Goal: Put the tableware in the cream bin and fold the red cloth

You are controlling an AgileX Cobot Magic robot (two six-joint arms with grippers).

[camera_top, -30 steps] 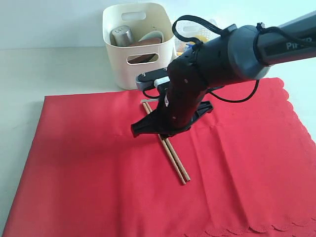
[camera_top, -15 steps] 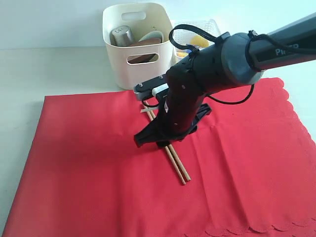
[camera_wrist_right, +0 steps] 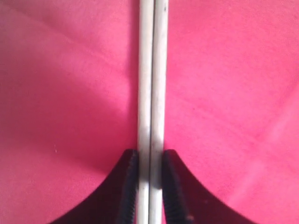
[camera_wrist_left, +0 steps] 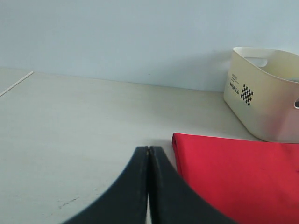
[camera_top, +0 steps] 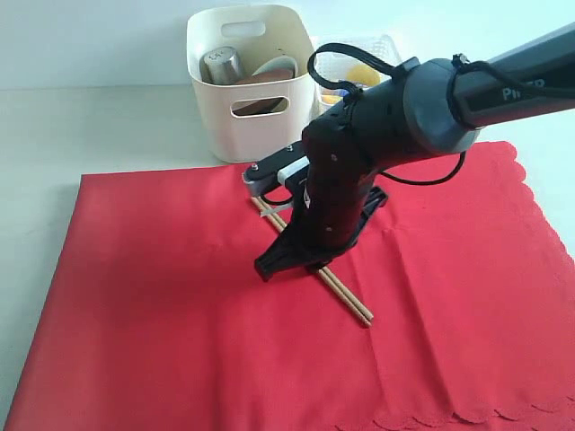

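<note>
Clamped mid-length in right gripper (camera_top: 295, 266) (camera_wrist_right: 150, 186): pair of light wooden chopsticks (camera_top: 346, 296) (camera_wrist_right: 152, 70), long axis diagonal on red scalloped cloth (camera_top: 162, 296), far tips toward cream plastic bin (camera_top: 269, 135). Left gripper (camera_wrist_left: 148, 158) closed, empty.

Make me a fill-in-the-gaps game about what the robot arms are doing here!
1. The right gripper is shut on a pair of wooden ____.
2. They lie on a cloth coloured ____.
3. Inside the cream bin stands a shiny steel ____.
4. The left gripper holds nothing, and its jaws are ____.

Missing words: chopsticks, red, cup, shut.
</note>
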